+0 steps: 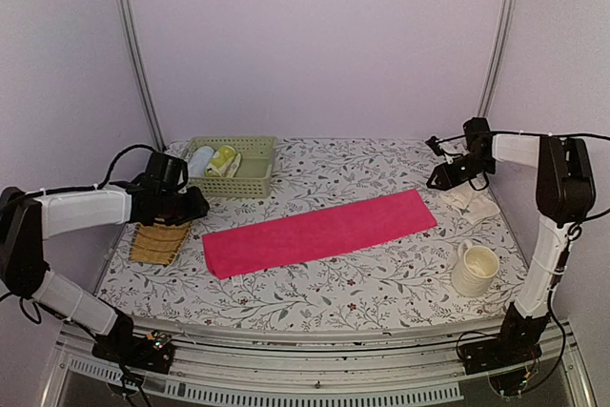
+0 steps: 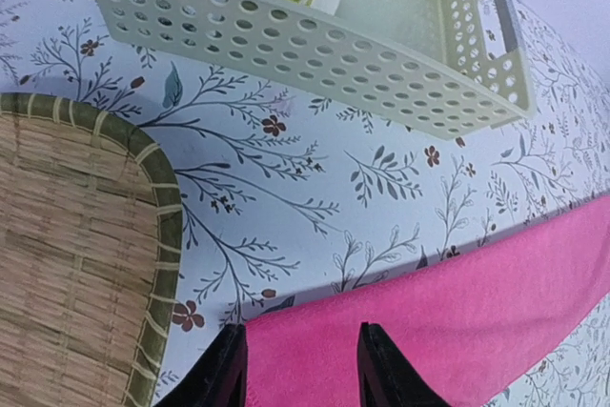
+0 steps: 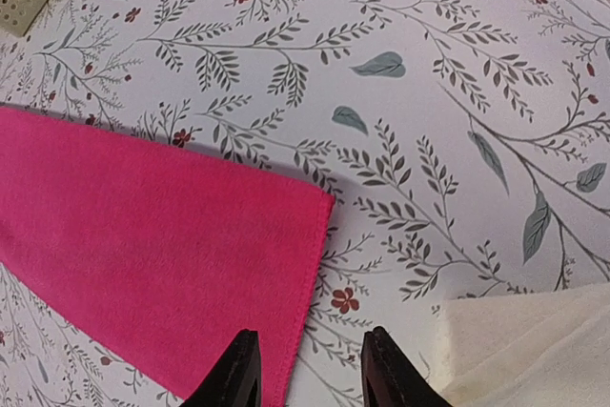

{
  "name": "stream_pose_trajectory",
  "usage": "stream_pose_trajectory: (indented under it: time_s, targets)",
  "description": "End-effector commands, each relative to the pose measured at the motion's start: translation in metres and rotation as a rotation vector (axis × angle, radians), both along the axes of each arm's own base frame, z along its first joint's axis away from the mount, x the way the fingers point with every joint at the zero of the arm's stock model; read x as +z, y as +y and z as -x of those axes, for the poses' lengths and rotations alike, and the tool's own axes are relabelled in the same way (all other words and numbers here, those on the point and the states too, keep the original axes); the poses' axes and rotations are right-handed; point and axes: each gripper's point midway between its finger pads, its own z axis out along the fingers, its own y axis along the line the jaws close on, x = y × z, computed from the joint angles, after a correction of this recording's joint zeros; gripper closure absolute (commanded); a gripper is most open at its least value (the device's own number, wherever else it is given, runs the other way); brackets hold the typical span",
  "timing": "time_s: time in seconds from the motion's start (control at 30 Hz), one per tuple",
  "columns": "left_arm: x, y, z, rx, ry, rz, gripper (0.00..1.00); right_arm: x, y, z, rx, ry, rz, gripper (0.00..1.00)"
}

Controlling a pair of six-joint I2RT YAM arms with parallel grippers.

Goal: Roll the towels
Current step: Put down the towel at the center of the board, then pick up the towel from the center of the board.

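Diagonally, the long pink towel (image 1: 319, 233) lies flat near a woven mat (image 1: 157, 243).

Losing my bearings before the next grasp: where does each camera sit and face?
Top external: above and behind the bases, facing down across the table; left arm and right arm show, left gripper by the mat, right gripper by the cream towel.
Left wrist: on the left arm, facing down at the pink towel's end, mat and basket; parted fingers show.
Right wrist: on the right arm, facing down at the pink towel's other end and cream towel; parted fingers show.
Shared: both wrist views catch the pink towel.
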Motion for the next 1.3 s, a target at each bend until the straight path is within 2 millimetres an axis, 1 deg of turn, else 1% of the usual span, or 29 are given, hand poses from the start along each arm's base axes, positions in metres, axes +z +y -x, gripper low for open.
stream_pose_trajectory:
  time_s: [0.0,0.03,0.1,0.2,0.27,0.33,0.47,0.57,0.7,0.8,0.9,1.0,1.1,1.23,1.27]
  targets:
    - [0.006,-0.034,0.025,-0.154,-0.015,0.090,0.63,0.013,0.010,0.029,0.026,-0.005,-0.006,0.61]
    - [0.003,-0.044,0.033,-0.202,0.012,0.099,0.66,0.015,0.015,0.036,0.046,-0.002,-0.008,0.61]
    - [-0.005,-0.058,0.048,-0.264,0.076,0.086,0.69,0.017,0.026,0.048,0.077,0.006,-0.008,0.62]
    - [-0.018,-0.069,0.067,-0.325,0.148,0.068,0.76,0.010,0.039,0.060,0.111,0.026,0.014,0.63]
    - [-0.028,-0.068,0.074,-0.328,0.178,0.054,0.79,-0.001,0.042,0.062,0.120,0.045,0.031,0.65]
    - [-0.036,-0.066,0.078,-0.324,0.200,0.044,0.80,-0.010,0.045,0.062,0.121,0.072,0.034,0.66]
    - [-0.057,-0.062,0.085,-0.317,0.265,0.018,0.75,-0.024,0.052,0.062,0.133,0.114,0.044,0.67]
    - [-0.076,-0.058,0.094,-0.314,0.332,-0.007,0.74,-0.038,0.056,0.064,0.144,0.156,0.064,0.68]
    - [-0.091,-0.048,0.107,-0.297,0.391,-0.044,0.74,-0.054,0.052,0.074,0.139,0.214,0.089,0.69]
    - [-0.099,-0.039,0.115,-0.277,0.429,-0.078,0.73,-0.069,0.042,0.080,0.128,0.245,0.149,0.68]
    - [-0.107,-0.030,0.128,-0.266,0.485,-0.110,0.71,-0.082,0.032,0.087,0.120,0.274,0.200,0.68]
    - [-0.112,-0.026,0.141,-0.261,0.522,-0.117,0.71,-0.086,0.024,0.091,0.114,0.284,0.224,0.68]
    - [-0.112,-0.023,0.154,-0.254,0.532,-0.112,0.71,-0.087,0.016,0.089,0.106,0.287,0.233,0.68]
    - [-0.106,-0.031,0.170,-0.268,0.541,-0.073,0.71,-0.090,0.009,0.092,0.111,0.311,0.248,0.69]
    - [-0.105,-0.032,0.173,-0.270,0.544,-0.073,0.71,-0.088,0.008,0.094,0.112,0.310,0.252,0.69]
